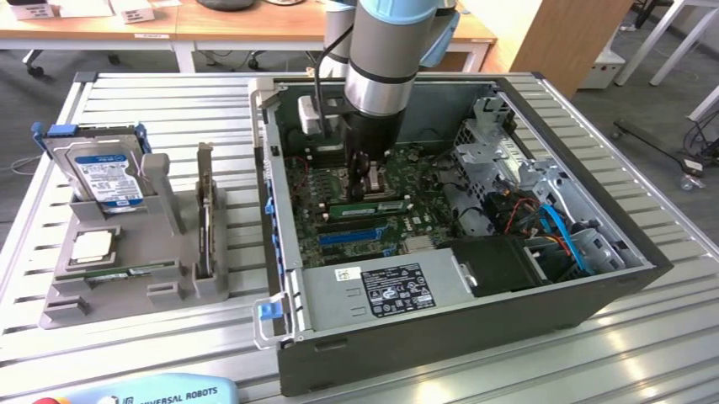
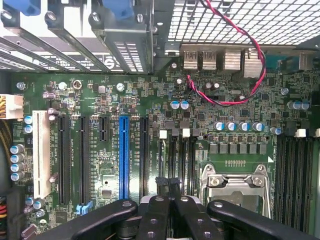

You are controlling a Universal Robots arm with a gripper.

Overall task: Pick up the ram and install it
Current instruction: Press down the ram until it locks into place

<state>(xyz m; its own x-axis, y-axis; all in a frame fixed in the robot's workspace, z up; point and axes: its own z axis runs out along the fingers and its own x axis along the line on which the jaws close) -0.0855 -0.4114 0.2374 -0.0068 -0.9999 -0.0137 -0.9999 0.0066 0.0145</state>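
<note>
Slatted metal table [image 1: 168, 109], wooden desks [image 1: 225, 25] behind, grey floor [image 1: 663, 101], white table legs [image 1: 674, 42] at the exterior view's right.

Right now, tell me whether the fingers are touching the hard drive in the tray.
Apart. The exterior view shows the fingers inside the computer case over the motherboard, while the hard drive stands in the tray outside it.

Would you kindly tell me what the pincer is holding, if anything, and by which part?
It cannot be told: the shut pincer sits at the upper edge of the ram, about mid-length, inside the computer case.
</note>
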